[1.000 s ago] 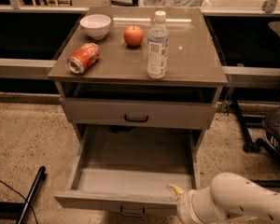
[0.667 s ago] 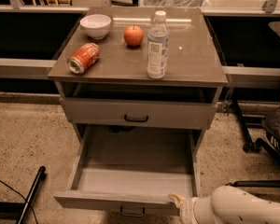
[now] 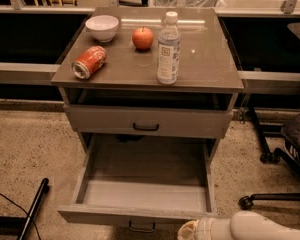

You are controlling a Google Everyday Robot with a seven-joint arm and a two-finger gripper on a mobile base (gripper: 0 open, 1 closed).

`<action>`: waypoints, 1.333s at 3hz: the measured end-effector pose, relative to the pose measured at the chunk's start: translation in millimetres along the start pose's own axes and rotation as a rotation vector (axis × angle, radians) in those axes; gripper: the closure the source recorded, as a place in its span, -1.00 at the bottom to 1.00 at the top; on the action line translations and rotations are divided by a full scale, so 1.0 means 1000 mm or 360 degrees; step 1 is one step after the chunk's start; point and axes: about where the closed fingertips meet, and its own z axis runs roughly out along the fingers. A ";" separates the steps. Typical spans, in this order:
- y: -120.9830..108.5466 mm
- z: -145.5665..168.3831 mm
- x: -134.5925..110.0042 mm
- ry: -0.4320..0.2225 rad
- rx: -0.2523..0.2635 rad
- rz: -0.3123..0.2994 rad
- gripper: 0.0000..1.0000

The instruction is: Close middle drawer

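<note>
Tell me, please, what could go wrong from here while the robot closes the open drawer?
The gripper sits low by the right end of the middle drawer, away from the centred handle; pushing there might skew and jam it. A hard shove could shake the cabinet, tipping the upright bottle or rolling the can lying on its side.

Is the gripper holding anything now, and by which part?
Cannot tell. The gripper sits at the picture's bottom edge, by the front panel of the open middle drawer, right of its handle.
</note>
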 end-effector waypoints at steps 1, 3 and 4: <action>-0.001 0.007 0.006 -0.0039 0.0017 0.0008 0.58; -0.021 0.018 -0.007 -0.0065 0.0093 -0.0010 -0.40; -0.021 0.018 -0.007 -0.0064 0.0097 -0.0010 -0.87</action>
